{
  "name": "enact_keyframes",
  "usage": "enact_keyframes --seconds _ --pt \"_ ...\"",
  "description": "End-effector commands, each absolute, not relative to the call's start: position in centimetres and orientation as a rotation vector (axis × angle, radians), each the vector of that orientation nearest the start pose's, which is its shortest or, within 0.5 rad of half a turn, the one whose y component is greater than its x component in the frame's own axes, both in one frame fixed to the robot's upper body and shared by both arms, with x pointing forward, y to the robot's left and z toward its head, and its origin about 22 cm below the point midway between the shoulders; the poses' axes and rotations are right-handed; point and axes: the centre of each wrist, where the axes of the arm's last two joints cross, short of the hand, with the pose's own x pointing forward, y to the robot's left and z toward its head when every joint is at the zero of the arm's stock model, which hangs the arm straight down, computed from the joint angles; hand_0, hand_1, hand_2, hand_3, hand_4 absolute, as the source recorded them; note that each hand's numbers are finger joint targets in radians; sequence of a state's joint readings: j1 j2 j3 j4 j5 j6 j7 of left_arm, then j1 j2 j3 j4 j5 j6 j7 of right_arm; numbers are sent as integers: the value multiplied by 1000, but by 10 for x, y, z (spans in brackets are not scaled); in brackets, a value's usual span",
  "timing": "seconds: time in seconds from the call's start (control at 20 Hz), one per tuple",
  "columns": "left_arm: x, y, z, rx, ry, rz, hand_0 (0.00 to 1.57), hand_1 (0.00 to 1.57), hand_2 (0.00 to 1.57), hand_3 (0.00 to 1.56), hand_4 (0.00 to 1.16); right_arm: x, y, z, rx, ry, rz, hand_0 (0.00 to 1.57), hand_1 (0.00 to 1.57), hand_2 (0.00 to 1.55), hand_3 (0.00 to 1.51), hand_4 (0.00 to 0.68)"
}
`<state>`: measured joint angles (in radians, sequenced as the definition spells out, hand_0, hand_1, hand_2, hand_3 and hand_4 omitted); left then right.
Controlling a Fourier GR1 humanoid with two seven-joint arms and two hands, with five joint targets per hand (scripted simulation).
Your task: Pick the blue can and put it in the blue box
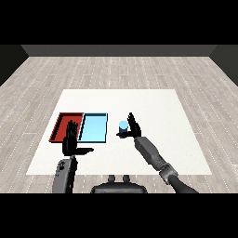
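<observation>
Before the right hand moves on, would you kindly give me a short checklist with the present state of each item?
1. Right hand at the blue can: ok, the hand is right beside the can, thumb in front of it.
2. Fingers curled round the can: not ok; the fingers look straight.
3. Can lifted off the table: cannot tell from this view.
4. Blue tray free to receive the can: ok, nothing shows in it.
5. Left hand out of the way: not ok, it is open in front of the red tray and the blue tray's near left corner.
</observation>
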<state>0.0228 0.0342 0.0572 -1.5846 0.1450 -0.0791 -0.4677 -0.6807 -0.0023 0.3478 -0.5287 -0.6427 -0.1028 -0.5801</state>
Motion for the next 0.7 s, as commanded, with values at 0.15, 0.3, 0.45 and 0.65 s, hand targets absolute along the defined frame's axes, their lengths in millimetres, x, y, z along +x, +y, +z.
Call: enact_keyframes --seconds 0.15,0.3,0.45,0.65 --pt "250 238 9 -81 -2050 112 0 0 0 0 0 343 -116 -68 342 -1598 -46 0 0 0 0 0" --pt "244 249 8 -114 -2039 108 0 0 0 0 0 350 -107 -65 355 -1592 -59 0 0 0 0 0" --pt "234 263 2 -79 -2040 117 0 0 0 0 0 358 -105 -57 334 -1588 -64 0 0 0 0 0" --pt "235 252 11 -87 -2046 110 0 0 0 0 0 351 -102 -61 220 -1615 -41 1056 1056 1218 1127 177"
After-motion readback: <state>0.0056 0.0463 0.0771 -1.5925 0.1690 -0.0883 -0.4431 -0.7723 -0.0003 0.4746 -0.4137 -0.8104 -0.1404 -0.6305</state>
